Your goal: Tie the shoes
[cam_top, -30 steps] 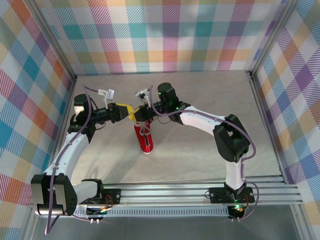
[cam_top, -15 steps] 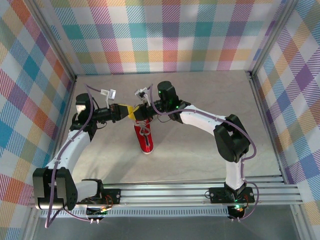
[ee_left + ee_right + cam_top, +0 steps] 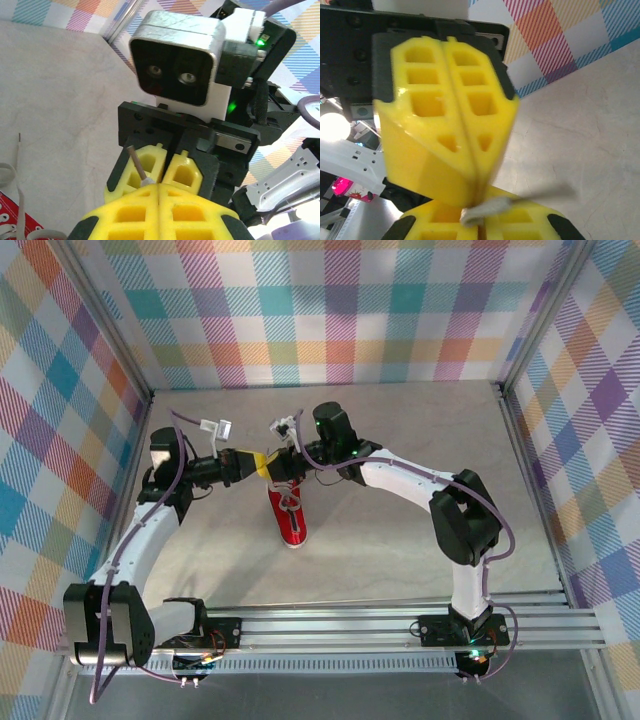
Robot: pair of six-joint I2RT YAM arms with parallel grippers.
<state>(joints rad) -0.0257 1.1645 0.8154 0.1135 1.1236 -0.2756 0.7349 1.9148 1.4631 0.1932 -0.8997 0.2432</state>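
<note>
The red shoe (image 3: 289, 517) lies mid-table with its white toe toward the near edge, and its eyelet edge (image 3: 11, 221) shows low in the left wrist view. My left gripper (image 3: 262, 466) and right gripper (image 3: 273, 468) meet tip to tip just above the shoe's far end. The left gripper (image 3: 159, 187) is shut on a whitish-grey lace, whose brown tip (image 3: 135, 162) sticks out of its fingers. The right gripper (image 3: 480, 220) is also shut on that lace end (image 3: 487, 209). Another lace strand (image 3: 19, 172) hangs loose beside the shoe.
Plaid walls (image 3: 330, 310) close in the table on three sides. An aluminium rail (image 3: 400, 625) with both arm bases runs along the near edge. Bare tabletop (image 3: 400, 540) lies right of the shoe and bare tabletop (image 3: 215, 540) lies to its left.
The left gripper has edged right up to the right gripper and shut on the lace end. The shoe and the right arm have stayed where they were.
</note>
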